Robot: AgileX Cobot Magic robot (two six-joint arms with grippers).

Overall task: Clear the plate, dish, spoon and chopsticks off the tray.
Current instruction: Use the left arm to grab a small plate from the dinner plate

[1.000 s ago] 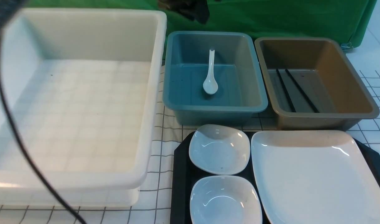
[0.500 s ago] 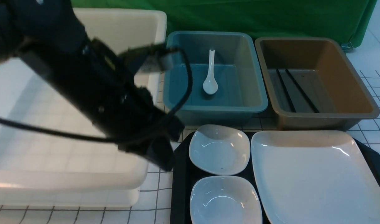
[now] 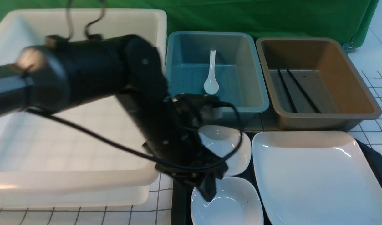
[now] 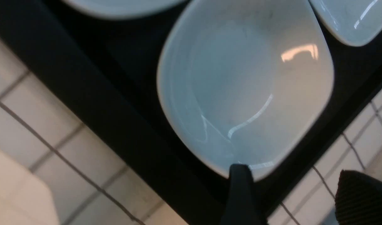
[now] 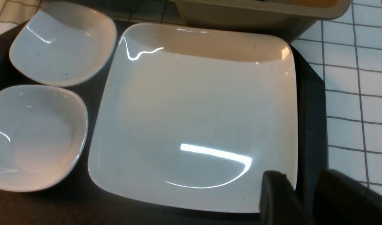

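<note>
The black tray (image 3: 179, 175) holds two small white dishes and the large white plate (image 3: 319, 178). My left gripper (image 3: 208, 191) hangs over the near dish (image 3: 231, 207), partly hiding the far dish (image 3: 233, 150). In the left wrist view the left gripper (image 4: 291, 170) is open: one finger (image 4: 239, 193) is over the near dish's (image 4: 244, 90) rim, the other beyond the tray's edge. My right gripper (image 5: 302, 175) stands slightly open above the plate's (image 5: 194, 118) edge, holding nothing. The spoon (image 3: 211, 76) lies in the blue bin. The chopsticks (image 3: 298, 92) lie in the brown bin.
A big white bin (image 3: 68, 131) fills the left, with my left arm reaching across its near right corner. The blue bin (image 3: 250, 93) and brown bin (image 3: 350, 93) stand just behind the tray. A checked cloth (image 3: 164, 137) covers the table; a green cloth hangs behind.
My left arm has swung in from the left over the white bin and down to the near dish. Its jaws have opened. The dishes, plate, spoon and chopsticks have not moved.
</note>
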